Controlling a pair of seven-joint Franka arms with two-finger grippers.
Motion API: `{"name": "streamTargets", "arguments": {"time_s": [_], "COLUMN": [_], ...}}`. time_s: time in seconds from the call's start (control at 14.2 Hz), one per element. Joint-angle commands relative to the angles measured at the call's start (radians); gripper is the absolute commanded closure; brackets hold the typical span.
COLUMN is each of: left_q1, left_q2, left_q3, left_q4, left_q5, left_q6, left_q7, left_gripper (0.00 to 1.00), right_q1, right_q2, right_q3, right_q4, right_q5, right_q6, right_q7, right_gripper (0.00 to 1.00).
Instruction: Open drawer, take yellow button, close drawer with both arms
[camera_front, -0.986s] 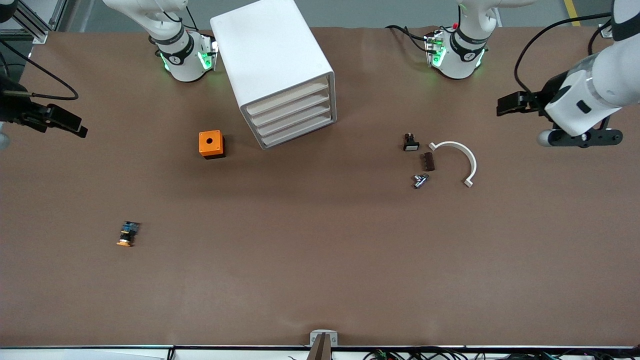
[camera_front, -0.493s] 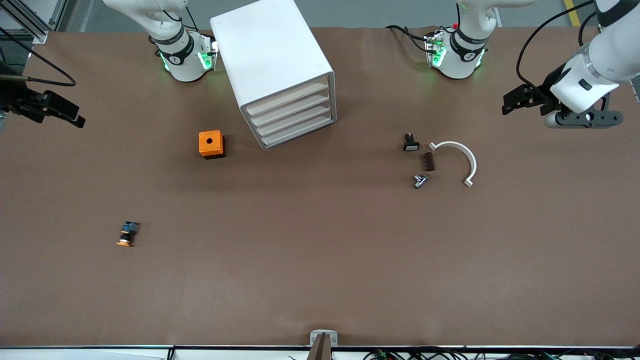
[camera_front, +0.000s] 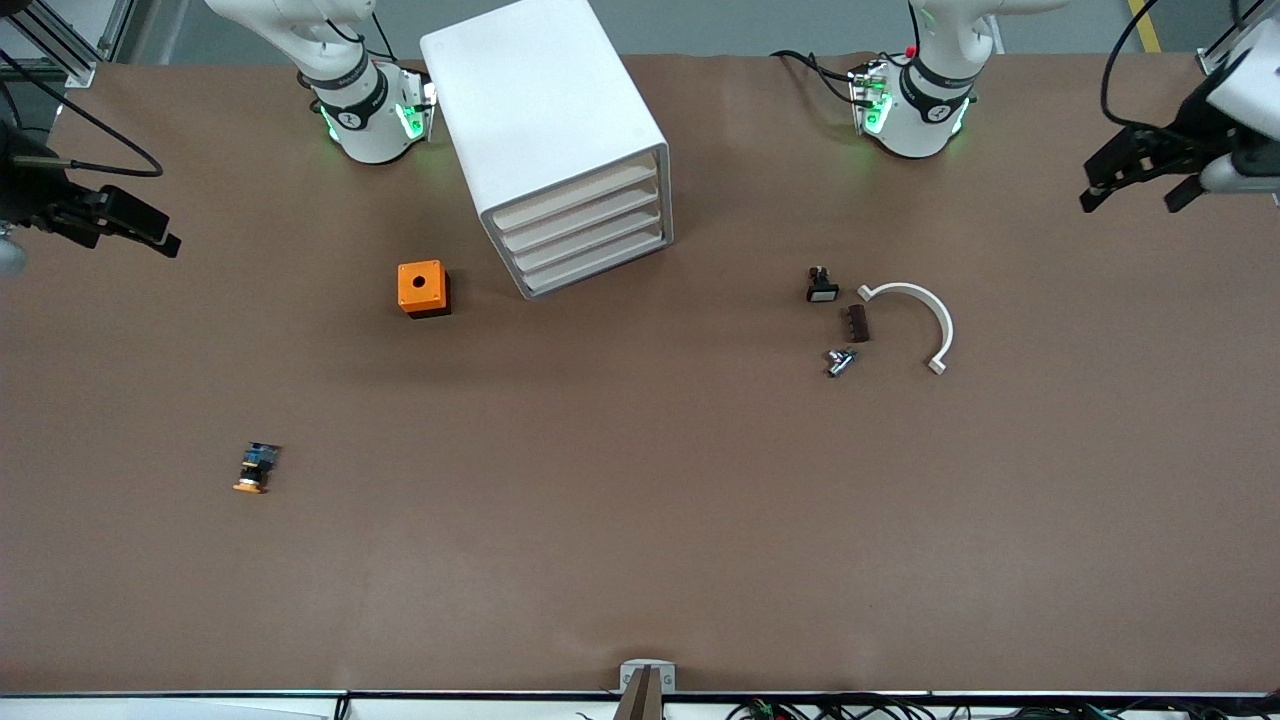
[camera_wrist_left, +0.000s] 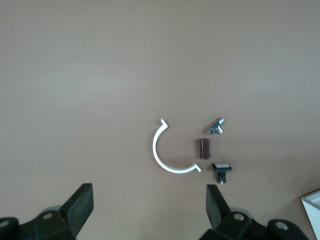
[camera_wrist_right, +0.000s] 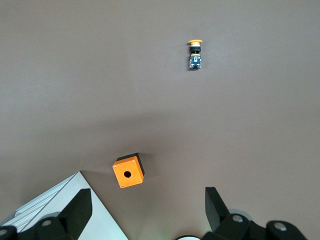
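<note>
The button (camera_front: 256, 468), with orange cap, black body and blue bit, lies on the brown table toward the right arm's end, nearer to the front camera than the orange cube. It also shows in the right wrist view (camera_wrist_right: 194, 55). The white drawer cabinet (camera_front: 545, 130) has all drawers shut. My right gripper (camera_front: 135, 232) is open and empty over the table's edge at the right arm's end; its jaws show wide apart in the right wrist view (camera_wrist_right: 148, 207). My left gripper (camera_front: 1135, 190) is open and empty over the left arm's end of the table, also in the left wrist view (camera_wrist_left: 150, 205).
An orange cube with a round hole (camera_front: 422, 288) stands beside the cabinet. A white curved piece (camera_front: 925, 315), a brown block (camera_front: 857, 323), a metal part (camera_front: 840, 361) and a black part with a white face (camera_front: 822, 286) lie toward the left arm's end.
My left gripper has risen and drawn back toward the left arm's end of the table. My right gripper has shifted only slightly. Nothing on the table has moved.
</note>
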Motion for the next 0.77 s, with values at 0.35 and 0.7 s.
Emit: {"name": "streamTargets", "arguments": {"time_s": [0.35,0.7], "left_q1": [0.008,0.002], "left_q2": [0.117,0.187], "left_q3": [-0.001,-0.008], "left_q4": [0.206,0.276], "left_q5": [0.019,0.020], "left_q6": [-0.050,-0.109], "left_q7": [0.004,0.006], "left_gripper": [0.01,0.01], "right_q1": [0.028,0.028], "right_q2": [-0.017,-0.022], "right_q3": [0.002,0.001], "right_q4": [-0.019,-0.022], "right_q5": [0.004,0.002], "right_q6": [0.017,0.017], "right_q7": [0.019,0.019], "right_gripper": [0.00,0.00]}}
